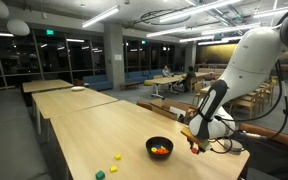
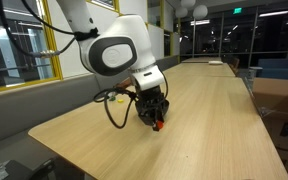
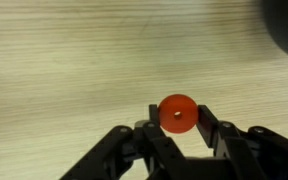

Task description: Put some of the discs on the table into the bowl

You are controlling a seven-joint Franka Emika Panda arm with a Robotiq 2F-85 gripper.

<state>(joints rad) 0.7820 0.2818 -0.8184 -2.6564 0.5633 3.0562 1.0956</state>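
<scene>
- My hand (image 3: 177, 124) is pinching a red disc (image 3: 177, 112) between its fingertips, low over the desk (image 1: 94, 130).
- It hangs just beside the black bowl (image 1: 150, 146), which holds other discs (image 1: 160, 150).
- Yellow discs (image 1: 116, 156) and a green disc (image 1: 100, 175) lie on the desk, apart from the bowl.

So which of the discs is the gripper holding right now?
The red-orange disc, pinched in the gripper beside the bowl. The yellow discs and green disc lie loose on the table, well away from it.

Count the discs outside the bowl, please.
4: a red disc in the gripper; on the table, two yellow discs and a green disc. The arm may hide others.
</scene>
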